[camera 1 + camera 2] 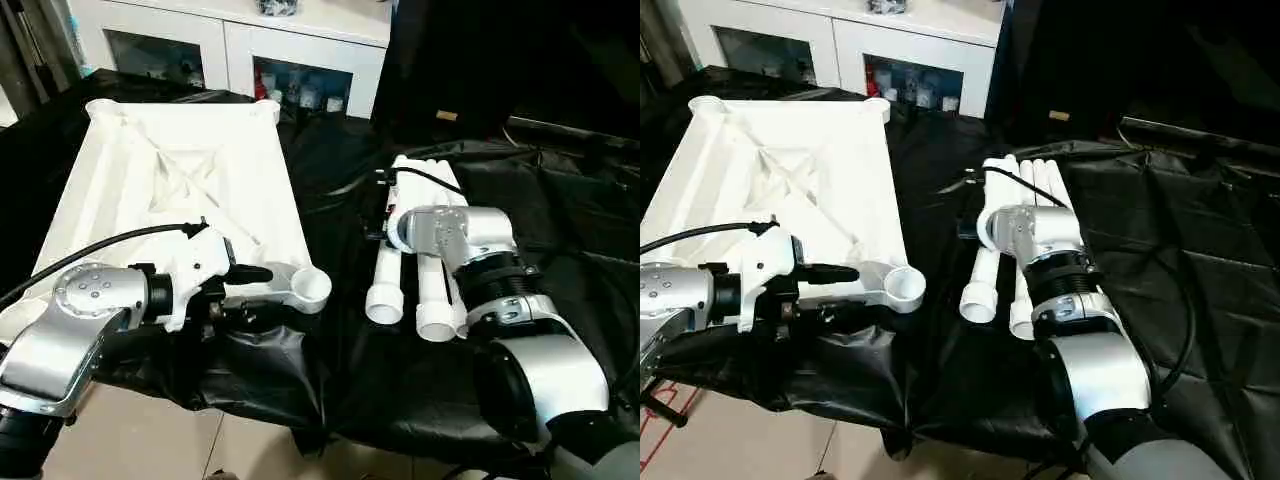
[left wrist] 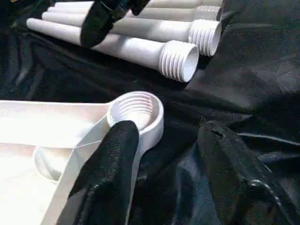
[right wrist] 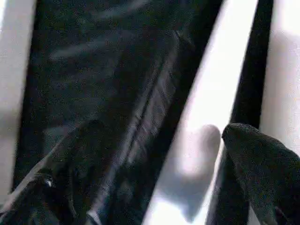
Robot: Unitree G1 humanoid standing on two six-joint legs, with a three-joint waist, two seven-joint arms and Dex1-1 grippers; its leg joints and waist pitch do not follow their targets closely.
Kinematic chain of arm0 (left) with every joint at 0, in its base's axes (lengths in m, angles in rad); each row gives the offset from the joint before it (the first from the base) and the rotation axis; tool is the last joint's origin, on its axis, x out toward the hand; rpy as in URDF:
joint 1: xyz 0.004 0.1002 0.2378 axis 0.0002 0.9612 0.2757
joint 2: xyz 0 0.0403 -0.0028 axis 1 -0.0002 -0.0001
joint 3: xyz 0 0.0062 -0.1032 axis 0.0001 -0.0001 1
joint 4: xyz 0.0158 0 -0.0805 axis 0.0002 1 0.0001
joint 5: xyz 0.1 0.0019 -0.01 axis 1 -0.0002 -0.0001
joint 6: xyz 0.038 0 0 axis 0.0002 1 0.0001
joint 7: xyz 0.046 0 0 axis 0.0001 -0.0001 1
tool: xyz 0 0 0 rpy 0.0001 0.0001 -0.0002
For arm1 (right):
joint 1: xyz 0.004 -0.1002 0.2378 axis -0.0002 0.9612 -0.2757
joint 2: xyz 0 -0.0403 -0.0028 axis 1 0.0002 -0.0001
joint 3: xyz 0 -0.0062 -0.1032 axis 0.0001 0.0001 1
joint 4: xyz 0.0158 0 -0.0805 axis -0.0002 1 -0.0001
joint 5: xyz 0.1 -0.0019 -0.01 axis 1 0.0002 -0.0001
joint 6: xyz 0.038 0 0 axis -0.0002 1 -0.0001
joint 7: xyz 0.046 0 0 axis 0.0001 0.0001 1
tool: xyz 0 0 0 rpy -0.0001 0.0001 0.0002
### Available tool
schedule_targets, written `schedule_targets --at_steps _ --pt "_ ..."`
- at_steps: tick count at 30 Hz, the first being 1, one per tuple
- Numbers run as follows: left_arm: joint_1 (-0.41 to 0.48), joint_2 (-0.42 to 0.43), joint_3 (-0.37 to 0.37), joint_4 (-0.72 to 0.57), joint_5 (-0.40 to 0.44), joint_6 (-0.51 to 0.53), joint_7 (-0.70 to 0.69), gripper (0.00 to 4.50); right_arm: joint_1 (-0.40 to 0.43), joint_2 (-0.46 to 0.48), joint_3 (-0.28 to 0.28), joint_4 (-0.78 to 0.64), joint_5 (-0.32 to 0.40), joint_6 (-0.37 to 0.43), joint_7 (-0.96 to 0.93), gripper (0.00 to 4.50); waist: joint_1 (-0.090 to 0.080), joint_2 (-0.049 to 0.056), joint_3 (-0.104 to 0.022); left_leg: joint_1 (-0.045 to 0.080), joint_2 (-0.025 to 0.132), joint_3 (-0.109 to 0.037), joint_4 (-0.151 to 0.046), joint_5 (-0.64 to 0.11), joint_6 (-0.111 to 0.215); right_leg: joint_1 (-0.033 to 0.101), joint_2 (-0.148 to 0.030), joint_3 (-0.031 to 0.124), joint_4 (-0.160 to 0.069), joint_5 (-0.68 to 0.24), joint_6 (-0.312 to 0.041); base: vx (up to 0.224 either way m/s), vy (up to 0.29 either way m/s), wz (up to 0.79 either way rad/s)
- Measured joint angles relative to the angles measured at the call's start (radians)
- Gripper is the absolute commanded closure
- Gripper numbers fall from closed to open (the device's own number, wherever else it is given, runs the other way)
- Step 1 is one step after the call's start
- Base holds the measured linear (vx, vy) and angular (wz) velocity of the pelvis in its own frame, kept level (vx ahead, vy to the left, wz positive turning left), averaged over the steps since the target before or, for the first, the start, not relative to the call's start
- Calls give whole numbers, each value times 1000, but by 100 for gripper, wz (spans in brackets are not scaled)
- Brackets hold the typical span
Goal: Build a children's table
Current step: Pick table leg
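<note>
The children's table top (image 1: 190, 180) lies upside down on the black cloth at the left, ribs up, with a round threaded corner socket (image 1: 312, 288) at its near right corner. My left gripper (image 1: 255, 285) stands open at the top's near edge beside that socket. One finger (image 2: 112, 159) rests over the rim and the other (image 2: 234, 164) is over the cloth. Several white legs (image 1: 420, 290) lie bundled to the right, threaded ends (image 2: 180, 61) toward me. My right gripper (image 3: 154, 173) hangs open over them, a leg (image 3: 197, 140) between its spread fingers.
A white glass-door cabinet (image 1: 230, 40) stands behind the work surface. Black cloth (image 1: 560, 210) covers the surface and hangs over its near edge above the tiled floor (image 1: 150, 440). A black cable (image 1: 110, 240) runs along my left arm.
</note>
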Motion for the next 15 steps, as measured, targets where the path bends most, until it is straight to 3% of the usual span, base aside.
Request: schedule_targets --at_steps 12,15 --pt "-1 1 -4 0 0 14 -4 95 60 0 -51 -27 29 107 14 0 0 2 1 0 0 0 0 0 0 0 0 0 0 0 0 0 0 0" --pt "-3 2 -11 0 0 18 -7 55 67 14 -58 -23 37 110 18 38 0 2 1 0 0 0 0 0 0 0 0 0 0 0 0 0 0 0"
